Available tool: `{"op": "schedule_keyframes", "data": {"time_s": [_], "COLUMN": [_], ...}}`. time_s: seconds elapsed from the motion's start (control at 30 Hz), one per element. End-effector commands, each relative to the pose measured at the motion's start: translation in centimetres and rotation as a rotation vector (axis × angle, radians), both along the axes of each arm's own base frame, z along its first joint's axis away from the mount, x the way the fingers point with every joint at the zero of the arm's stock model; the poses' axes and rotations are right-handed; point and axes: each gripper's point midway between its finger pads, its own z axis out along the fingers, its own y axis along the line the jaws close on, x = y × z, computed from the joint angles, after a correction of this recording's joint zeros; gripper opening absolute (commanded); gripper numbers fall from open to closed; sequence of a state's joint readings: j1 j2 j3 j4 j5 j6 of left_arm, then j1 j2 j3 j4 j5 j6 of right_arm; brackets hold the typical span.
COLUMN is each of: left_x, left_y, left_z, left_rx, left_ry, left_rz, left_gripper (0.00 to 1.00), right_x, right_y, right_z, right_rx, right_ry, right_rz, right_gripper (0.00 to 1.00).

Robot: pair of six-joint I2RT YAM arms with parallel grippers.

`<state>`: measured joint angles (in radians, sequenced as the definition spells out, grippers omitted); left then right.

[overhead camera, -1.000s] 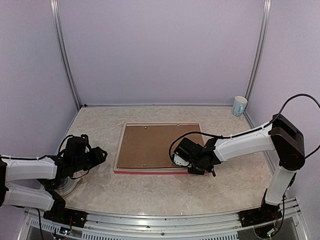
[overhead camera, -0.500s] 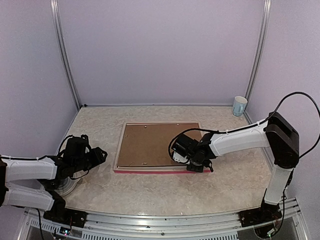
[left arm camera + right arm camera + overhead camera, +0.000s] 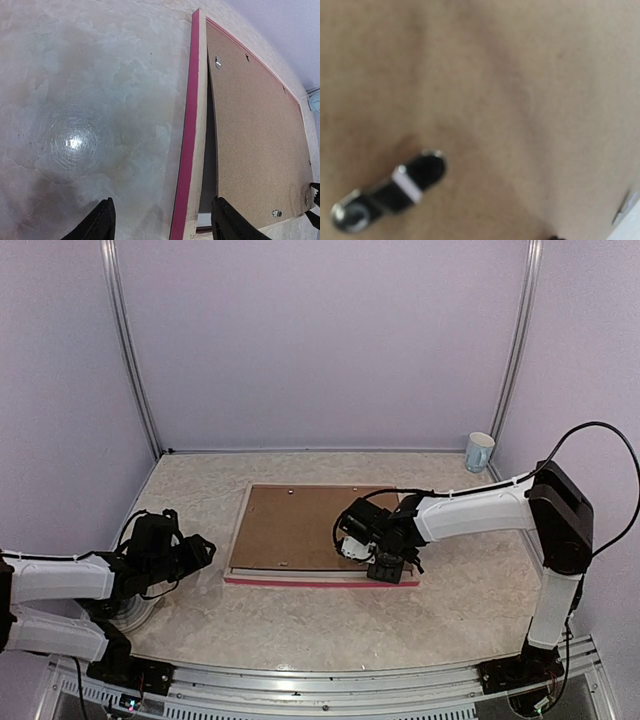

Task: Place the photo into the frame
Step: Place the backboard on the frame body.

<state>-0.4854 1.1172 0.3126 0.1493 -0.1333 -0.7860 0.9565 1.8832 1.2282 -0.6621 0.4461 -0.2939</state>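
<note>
One pink-edged frame [image 3: 189, 125], brown fibreboard backing [image 3: 290, 528], left gripper [image 3: 161, 202] spread, right gripper [image 3: 388, 568] unclear.

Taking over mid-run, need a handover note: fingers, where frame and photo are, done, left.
Left gripper: fingers open, empty, beside the frame's left side.
Right gripper: down at the frame's near right corner over the backing board; fingers not visible.
Frame lies face down on the table, board in it with a dark gap along its near edge.
Photo not seen in any view.
Left: confirm photo is inside, seat and fasten the board.
</note>
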Motion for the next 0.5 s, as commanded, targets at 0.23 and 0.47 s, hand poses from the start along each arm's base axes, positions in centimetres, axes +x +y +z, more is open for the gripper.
{"op": "schedule_keyframes", "data": {"time_s": [0.23,0.47], "left_x": [-0.1,-0.1], "left_y": [-0.4,-0.6], "left_z": [0.1,0.3], "left_rx": [-0.015,-0.02], "left_ry": [-0.008,-0.011], "left_rz": [-0.008,-0.01], "left_gripper": [0.65,0.65], "right_x": [-2.1,-1.5], "right_y": [1.2,1.5], "right_z": [0.3,2.4], "right_rx": [0.07,0.11], "right_ry": [0.142,0.099], "right_rz": [0.011,0.016], "right_gripper": [0.62,0.63]}}
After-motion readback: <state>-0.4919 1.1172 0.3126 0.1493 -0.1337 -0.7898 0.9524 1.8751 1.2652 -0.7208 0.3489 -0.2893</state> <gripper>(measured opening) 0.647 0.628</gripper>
